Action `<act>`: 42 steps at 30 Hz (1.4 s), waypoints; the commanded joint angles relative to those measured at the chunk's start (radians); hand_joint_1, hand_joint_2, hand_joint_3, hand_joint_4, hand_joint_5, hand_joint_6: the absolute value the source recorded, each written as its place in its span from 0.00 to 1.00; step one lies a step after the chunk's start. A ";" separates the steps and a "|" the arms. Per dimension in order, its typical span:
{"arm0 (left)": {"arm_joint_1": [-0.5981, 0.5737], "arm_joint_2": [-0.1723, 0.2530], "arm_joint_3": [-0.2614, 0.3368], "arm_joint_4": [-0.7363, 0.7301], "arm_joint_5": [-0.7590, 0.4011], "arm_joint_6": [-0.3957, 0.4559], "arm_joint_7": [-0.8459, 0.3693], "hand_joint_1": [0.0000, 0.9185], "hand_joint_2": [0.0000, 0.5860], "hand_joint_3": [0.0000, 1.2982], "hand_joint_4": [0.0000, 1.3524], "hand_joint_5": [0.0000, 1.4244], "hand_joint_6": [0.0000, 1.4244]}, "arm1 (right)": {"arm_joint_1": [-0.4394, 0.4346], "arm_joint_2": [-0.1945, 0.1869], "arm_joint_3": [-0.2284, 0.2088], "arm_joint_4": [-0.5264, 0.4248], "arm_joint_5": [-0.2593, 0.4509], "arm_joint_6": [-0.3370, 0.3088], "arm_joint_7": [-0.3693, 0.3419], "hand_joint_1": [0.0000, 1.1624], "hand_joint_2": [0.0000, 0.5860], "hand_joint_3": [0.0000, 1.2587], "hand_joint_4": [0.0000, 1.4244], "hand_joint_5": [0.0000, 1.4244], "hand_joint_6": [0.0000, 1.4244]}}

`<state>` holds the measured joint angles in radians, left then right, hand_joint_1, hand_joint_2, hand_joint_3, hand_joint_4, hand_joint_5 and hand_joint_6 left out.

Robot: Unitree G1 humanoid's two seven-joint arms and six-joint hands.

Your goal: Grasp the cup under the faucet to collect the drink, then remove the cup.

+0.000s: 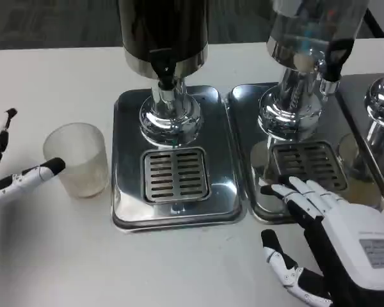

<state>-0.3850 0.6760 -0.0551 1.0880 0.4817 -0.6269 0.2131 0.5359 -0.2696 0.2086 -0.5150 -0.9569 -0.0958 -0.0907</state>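
On the white table (pixel 51 256), head view: translucent plastic cup (pixel 78 159) stands upright left of the dark dispenser (pixel 164 38), off its steel drip tray (pixel 176 220), not under the faucet (pixel 166 80). Left hand (pixel 16 173) at the left edge, fingers spread wide, holding nothing; one fingertip (pixel 54 167) touches or nearly touches the cup's side. Right hand (pixel 326 236) lies low right, fingers spread, tips over the front edge of the second tray (pixel 243 102) beneath the clear dispenser (pixel 313 32); holds nothing.
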 commanded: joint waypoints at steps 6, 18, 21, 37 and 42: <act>-0.066 0.005 -0.078 0.071 0.014 -0.042 0.043 0.02 0.00 0.00 0.00 0.06 0.15 | 0.021 0.015 0.003 -0.021 -0.018 0.010 -0.017 0.33 0.79 0.20 0.09 0.08 0.12; -0.086 -0.006 -0.091 0.098 -0.008 -0.078 0.055 0.00 0.00 0.00 0.00 0.06 0.14 | 0.033 0.035 0.009 -0.019 -0.033 0.014 -0.017 0.33 0.79 0.20 0.09 0.09 0.12; -0.088 -0.004 -0.098 0.102 -0.002 -0.088 0.059 0.00 0.00 0.00 0.00 0.05 0.14 | 0.034 0.037 0.011 -0.018 -0.035 0.014 -0.017 0.33 0.79 0.20 0.09 0.09 0.13; -0.108 0.018 -0.183 0.117 0.067 -0.060 0.088 0.00 0.00 0.00 0.00 0.03 0.10 | 0.030 0.043 0.011 -0.009 -0.027 0.015 -0.016 0.33 0.80 0.21 0.10 0.10 0.13; -0.106 0.006 -0.176 0.125 0.062 -0.051 0.113 0.00 0.00 0.00 0.00 0.03 0.10 | 0.029 0.041 0.009 -0.006 -0.019 0.015 -0.012 0.34 0.80 0.21 0.10 0.10 0.13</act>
<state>-0.4814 0.6771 -0.2299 1.2020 0.5472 -0.6882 0.3017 0.5638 -0.2286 0.2207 -0.5193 -0.9893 -0.0862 -0.0932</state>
